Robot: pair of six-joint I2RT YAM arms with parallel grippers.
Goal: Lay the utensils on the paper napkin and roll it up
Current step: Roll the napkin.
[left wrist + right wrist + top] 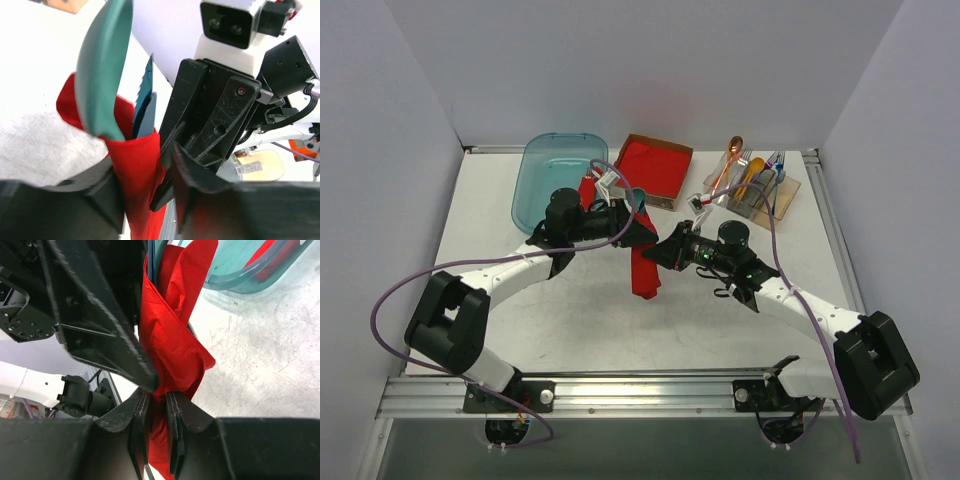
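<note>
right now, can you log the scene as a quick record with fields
napkin: red, rolled into a loose tube
teal spoon: bowl sticking out of one end of the roll
blue piece: beside the spoon, inside the roll
right end effector: pinched shut on the napkin
left end effector: jaws either side of the roll, grip unclear

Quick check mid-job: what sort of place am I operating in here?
Probably a lab test cell, not a dining room: plain white panels box in the table, an aluminium rail runs along its near edge, and the teal bin and cutlery holder look staged.
</note>
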